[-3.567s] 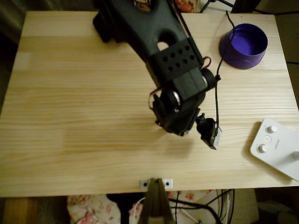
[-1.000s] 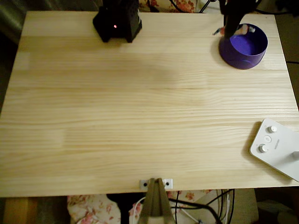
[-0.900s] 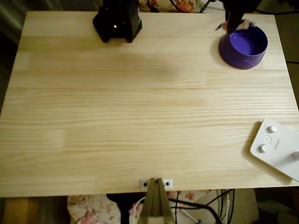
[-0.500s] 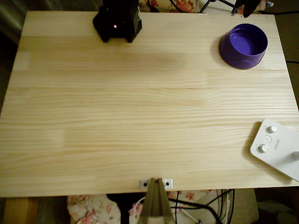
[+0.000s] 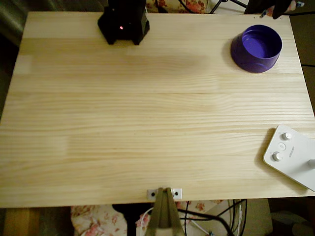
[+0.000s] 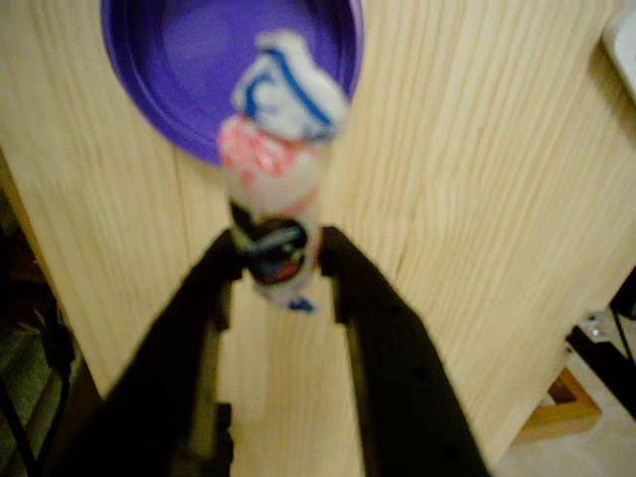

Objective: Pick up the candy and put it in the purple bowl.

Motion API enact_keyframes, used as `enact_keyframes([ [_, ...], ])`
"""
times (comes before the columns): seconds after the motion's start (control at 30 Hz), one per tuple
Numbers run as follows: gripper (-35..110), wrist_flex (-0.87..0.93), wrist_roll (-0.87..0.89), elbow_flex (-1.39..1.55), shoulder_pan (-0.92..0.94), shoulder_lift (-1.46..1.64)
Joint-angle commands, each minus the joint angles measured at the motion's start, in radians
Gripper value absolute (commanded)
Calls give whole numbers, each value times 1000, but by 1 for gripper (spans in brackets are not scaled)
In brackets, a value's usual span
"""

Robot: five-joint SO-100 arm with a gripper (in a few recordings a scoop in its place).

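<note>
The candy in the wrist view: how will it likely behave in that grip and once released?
The candy probably stays put: the gripper pinches its lower end and it juts out unbent, so it seems stiff and light. Its twisted wrapper looks crinkly, perhaps slippery. Over the purple bowl, it would likely drop without rolling far.

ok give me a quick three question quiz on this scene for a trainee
1. True or false: the candy already lies inside the purple bowl.
2. In the wrist view, what is the gripper doing? A) hanging open with nothing in it B) clamped on the candy C) gripping the bowl's rim
3. Fill in: in the overhead view, the white device with knobs sits at the table's lower ____ corner.

Key:
1. False; the fingers hold it and the bowl looks empty.
2. B
3. right
</note>
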Motion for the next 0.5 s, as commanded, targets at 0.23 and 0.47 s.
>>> enact_keyframes([
  [0.23, 4, -18, -11, -143, -34, -37],
  [0.47, 5, -43, -9, -150, -28, -77],
])
